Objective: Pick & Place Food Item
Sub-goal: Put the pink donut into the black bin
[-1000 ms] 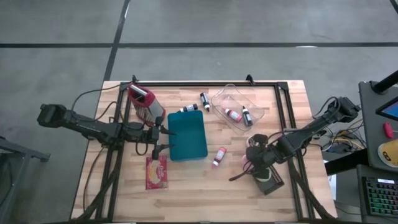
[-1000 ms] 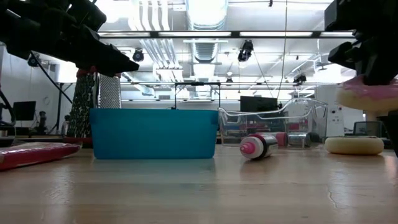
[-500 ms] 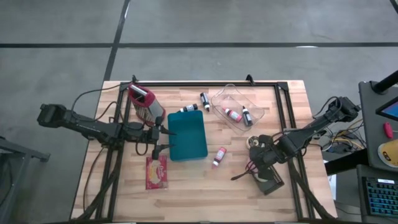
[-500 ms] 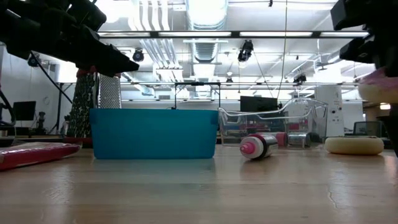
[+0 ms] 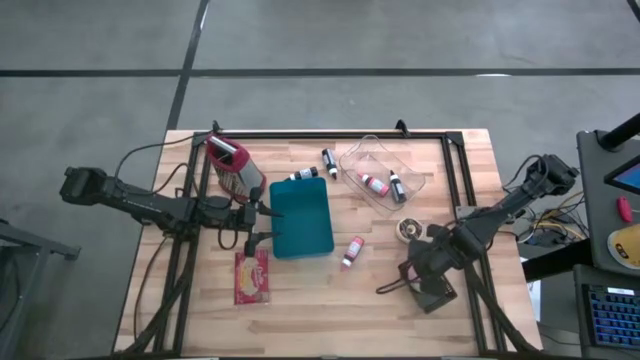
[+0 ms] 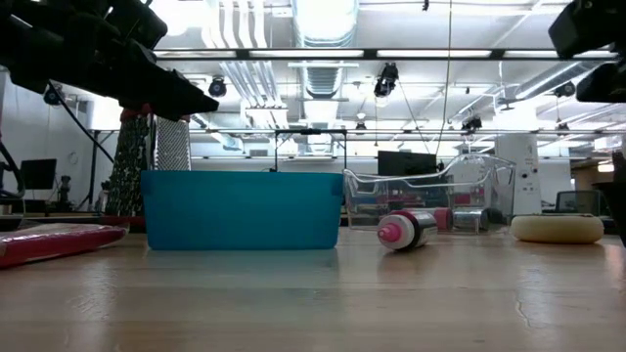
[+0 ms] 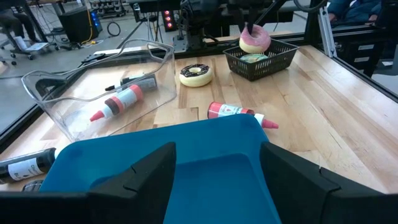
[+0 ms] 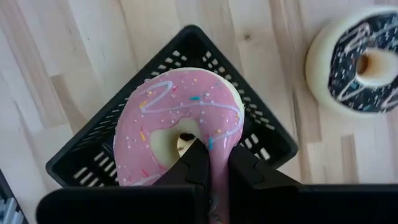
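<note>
Pink donut (image 8: 180, 127) hangs directly over the black basket (image 8: 93, 158), pinched through its rim by the right gripper (image 8: 211, 163), so release is straight down. Left gripper (image 7: 217, 163) waits spread over the teal bin (image 7: 186, 171), well apart across the table (image 5: 300, 310).

Both arms are dark, near-black, built of slim jointed segments with bulkier housings at the joints. Thin black cables trail from them. The left gripper (image 7: 217, 180) has broad, matte-black, angular fingers.
</note>
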`<action>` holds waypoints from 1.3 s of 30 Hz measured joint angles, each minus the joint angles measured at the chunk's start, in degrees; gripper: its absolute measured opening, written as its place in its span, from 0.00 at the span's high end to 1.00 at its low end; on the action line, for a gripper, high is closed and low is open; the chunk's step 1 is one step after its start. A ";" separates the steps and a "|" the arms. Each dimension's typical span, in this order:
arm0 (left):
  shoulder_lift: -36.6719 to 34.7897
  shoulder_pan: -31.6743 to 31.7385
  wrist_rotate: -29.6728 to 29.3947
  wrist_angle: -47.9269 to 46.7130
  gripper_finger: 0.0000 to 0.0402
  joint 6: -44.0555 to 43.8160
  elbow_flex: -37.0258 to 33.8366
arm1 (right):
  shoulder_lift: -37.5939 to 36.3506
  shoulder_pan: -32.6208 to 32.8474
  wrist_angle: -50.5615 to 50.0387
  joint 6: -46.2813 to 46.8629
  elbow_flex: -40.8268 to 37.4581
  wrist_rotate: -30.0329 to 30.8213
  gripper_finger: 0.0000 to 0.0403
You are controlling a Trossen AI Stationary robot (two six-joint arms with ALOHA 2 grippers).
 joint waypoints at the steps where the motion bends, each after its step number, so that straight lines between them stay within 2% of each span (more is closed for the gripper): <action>1: 0.00 0.01 0.00 0.00 0.41 0.00 0.00 | 0.00 0.46 -0.02 1.06 -0.16 0.00 0.96; 16: 0.00 0.02 0.00 -0.07 0.41 0.00 -0.02 | 0.02 8.74 3.51 12.15 -0.78 1.51 0.96; 39: -0.02 0.02 0.00 -0.15 0.41 -0.24 -1.07 | 0.24 9.27 7.99 14.72 -6.55 2.35 0.96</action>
